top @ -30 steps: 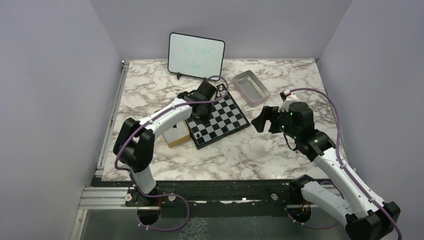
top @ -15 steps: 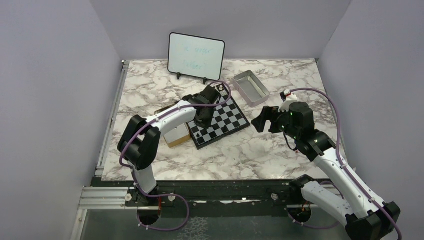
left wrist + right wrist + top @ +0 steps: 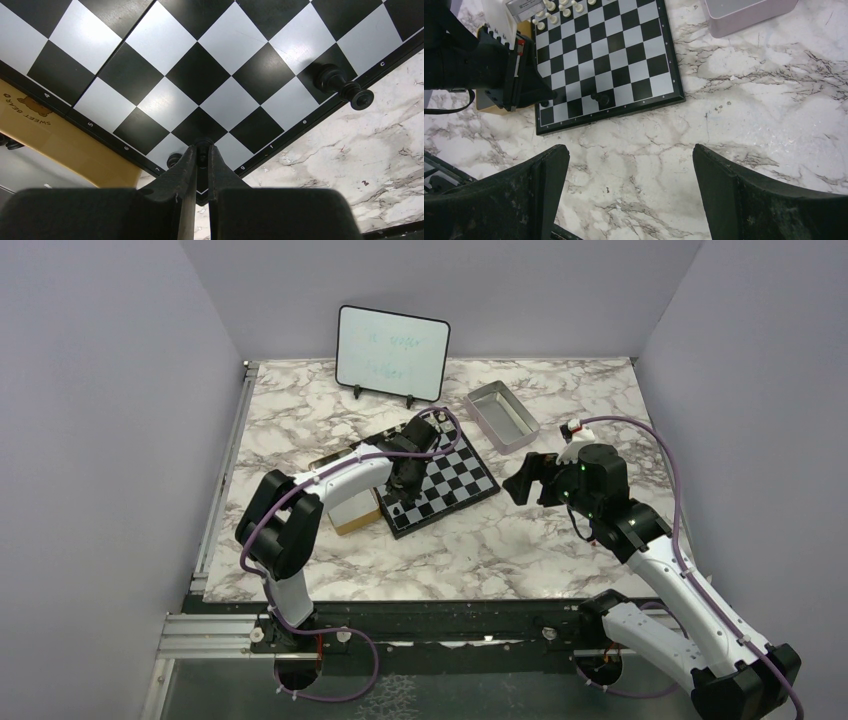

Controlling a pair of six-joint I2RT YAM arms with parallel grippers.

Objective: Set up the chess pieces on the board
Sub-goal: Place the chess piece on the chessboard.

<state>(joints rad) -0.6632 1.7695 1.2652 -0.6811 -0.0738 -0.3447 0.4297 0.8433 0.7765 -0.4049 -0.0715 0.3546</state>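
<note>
The board (image 3: 448, 478) lies mid-table, with black and white checks and a black rim. My left gripper (image 3: 202, 146) is shut on a tiny black chess piece (image 3: 202, 153), low over a square by the board's near left corner (image 3: 404, 480). A second small black piece (image 3: 173, 160) stands right beside my left finger. A taller black piece (image 3: 336, 82) stands on an edge square further right, also seen in the right wrist view (image 3: 601, 98). My right gripper (image 3: 630, 152) hangs open over bare marble to the right of the board (image 3: 522, 480), holding nothing.
A tan wooden box (image 3: 352, 511) touches the board's left side. A grey metal tray (image 3: 503, 415) sits behind the board on the right, and a small whiteboard (image 3: 392, 352) stands at the back. Pale chess figures (image 3: 555, 11) cluster at the board's far end.
My left gripper has come down toward the board, still shut on the black piece. The right arm has not moved.
</note>
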